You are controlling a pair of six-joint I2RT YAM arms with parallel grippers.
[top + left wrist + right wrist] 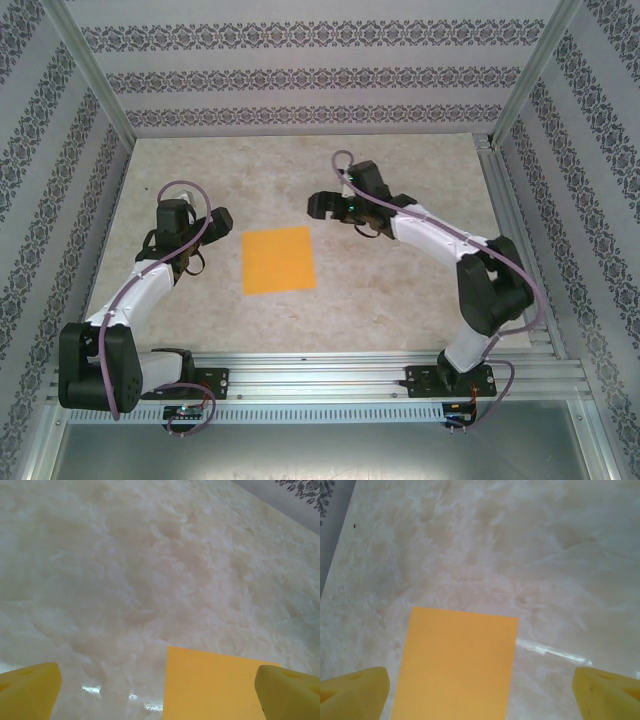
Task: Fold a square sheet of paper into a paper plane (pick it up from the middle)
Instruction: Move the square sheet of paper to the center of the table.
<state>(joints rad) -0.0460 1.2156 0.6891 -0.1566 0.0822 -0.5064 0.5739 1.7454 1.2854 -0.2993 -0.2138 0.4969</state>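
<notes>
Just one square sheet of paper [279, 260], flat. Left gripper [159, 694] and right gripper [480, 692] both gape wide, empty. Beige marbled table [400, 285], patterned walls [300, 72].

One sheet [279, 260] (orange), two claws [159, 682] [481, 686].

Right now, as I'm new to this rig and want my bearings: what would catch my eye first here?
The bright orange-yellow square sheet of paper lies flat and unfolded near the middle of the pale marbled table. The left gripper and right gripper stand wide open on either side of it, neither holding anything.
</notes>
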